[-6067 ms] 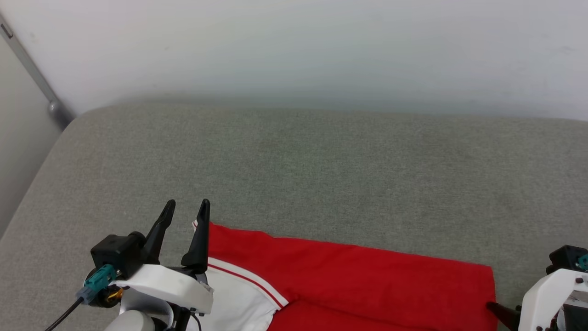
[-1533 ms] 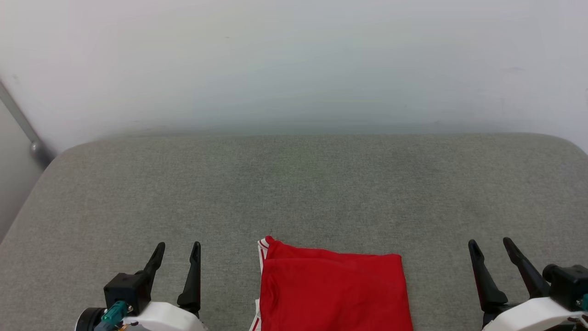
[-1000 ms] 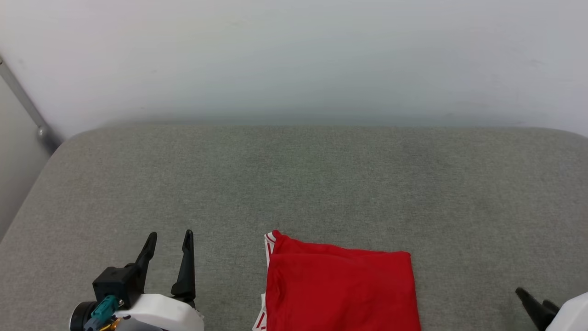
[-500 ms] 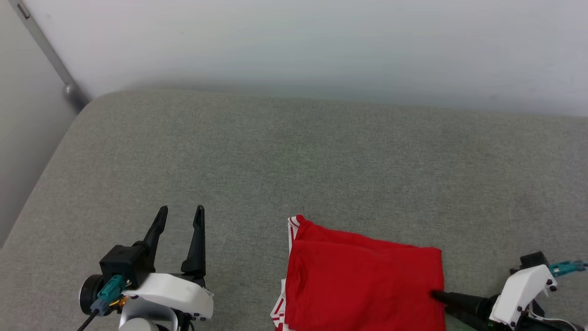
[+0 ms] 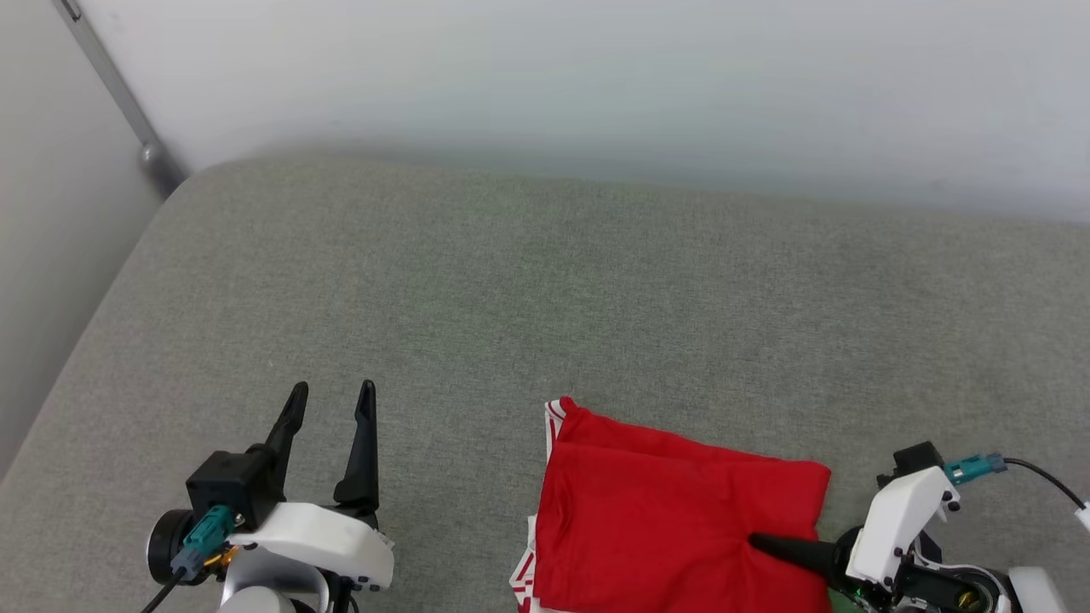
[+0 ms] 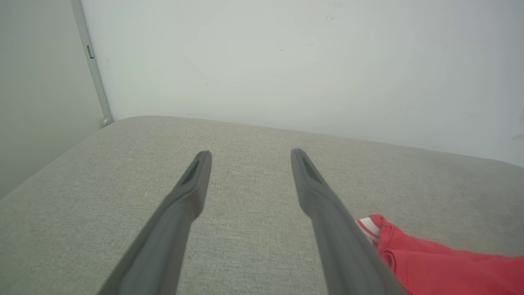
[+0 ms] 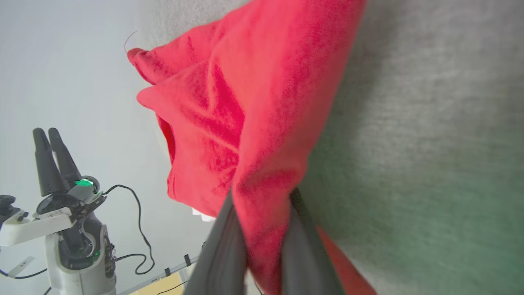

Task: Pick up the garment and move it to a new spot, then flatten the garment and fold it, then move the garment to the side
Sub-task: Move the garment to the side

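Note:
The garment point(image 5: 673, 519) lies folded into a red rectangle on the grey cushion, with striped trim showing at its far left corner. My right gripper point(image 5: 766, 545) reaches in from the right and is shut on the garment's right edge, where the cloth puckers. In the right wrist view the red garment point(image 7: 245, 102) is pinched between the two fingers of the right gripper point(image 7: 262, 196). My left gripper point(image 5: 332, 390) stands open left of the garment, apart from it, fingers pointing away from me. The left wrist view shows the left gripper point(image 6: 250, 153) holding nothing, with the garment point(image 6: 442, 266) at lower right.
The grey cushioned surface point(image 5: 545, 281) stretches wide beyond the garment to a white wall. Its rounded left edge drops off near a metal pole point(image 5: 128, 102) in the corner. My left gripper point(image 7: 48, 133) and its cables show at the lower left of the right wrist view.
My right gripper swung in from the right to the garment's right edge and closed on the cloth, bunching it. The left gripper stayed open in place. The head camera shifted.

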